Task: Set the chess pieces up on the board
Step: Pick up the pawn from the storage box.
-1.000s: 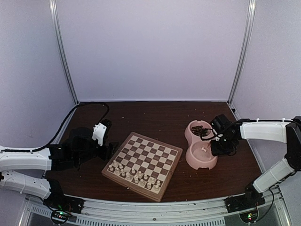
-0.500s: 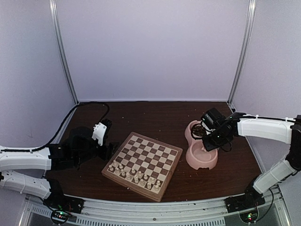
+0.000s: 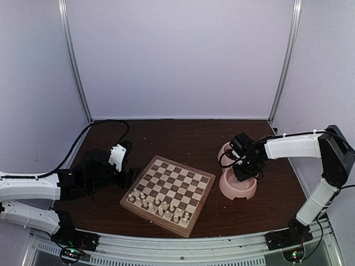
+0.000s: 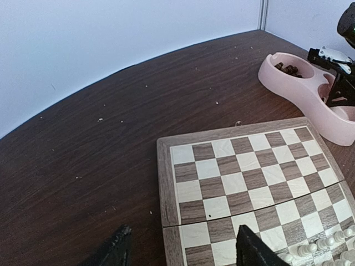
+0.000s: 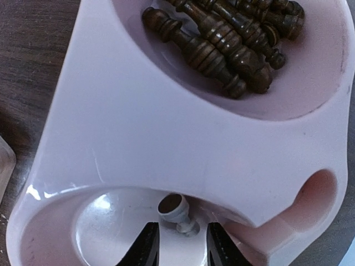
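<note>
**Dark wood desk, pale walls: right tool low in the pink bowl**

Dark brown desk (image 3: 183, 136) fills a booth of pale lilac walls (image 3: 177, 55), and the board (image 3: 172, 191) lies on it turned at an angle, roughly in the middle. Pale chess pieces (image 3: 158, 205) stand in two rows along its near edge; the other squares are bare.

The right arm (image 3: 294, 147) reaches in from the right side with its forearm about level and its wrist bent downward over the pink bowl (image 3: 224, 185), which sits on the desk to the right of the board and apart from it. The right tool (image 5: 183, 244) points down into the nearer compartment. Its fingers (image 5: 147, 246) are parted by a narrow gap, and one pale piece (image 5: 176, 210) lies on its side on the compartment floor just at the mouth of that gap (a sliver of space shows on either side, so no pinch can be seen).

The farther compartment holds a heap of dark brown pieces (image 5: 222, 33), lying across one another.

The left arm (image 3: 28, 188) lies low along the left side of the desk, stretched toward the board's left corner. The left tool (image 4: 186, 249) hovers at that edge with its fingers (image 4: 252, 246) spread wide and nothing between them.
</note>
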Controlling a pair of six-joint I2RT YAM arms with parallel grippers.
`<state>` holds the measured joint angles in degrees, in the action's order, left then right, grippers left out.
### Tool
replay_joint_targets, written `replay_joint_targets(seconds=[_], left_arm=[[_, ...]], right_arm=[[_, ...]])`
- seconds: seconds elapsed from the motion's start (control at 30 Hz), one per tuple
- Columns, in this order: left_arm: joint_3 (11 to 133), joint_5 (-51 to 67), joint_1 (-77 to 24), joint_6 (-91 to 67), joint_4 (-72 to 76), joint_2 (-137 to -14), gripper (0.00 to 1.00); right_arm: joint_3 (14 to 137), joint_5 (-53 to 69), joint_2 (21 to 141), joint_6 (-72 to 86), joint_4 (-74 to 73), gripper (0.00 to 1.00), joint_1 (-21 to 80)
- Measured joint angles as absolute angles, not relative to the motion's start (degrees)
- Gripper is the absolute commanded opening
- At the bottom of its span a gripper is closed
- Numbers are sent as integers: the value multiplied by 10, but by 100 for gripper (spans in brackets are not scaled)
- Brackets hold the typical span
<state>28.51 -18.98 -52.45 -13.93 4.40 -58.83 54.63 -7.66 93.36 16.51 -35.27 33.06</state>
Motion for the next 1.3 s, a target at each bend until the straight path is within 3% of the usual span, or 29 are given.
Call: replay_joint_targets(seconds=[0.2,0.43,1.3], left_arm=[[285,-182,-524,-141,44,-589,65],[286,-177,-524,-143,44,-592,65],[298,-58,-524,-231,34,-603,64]], right_arm=[[555,-55,962,162,-329,23,320],[556,-26,962,162,-316,5,316],[486,81,713,209,-307,8,324]])
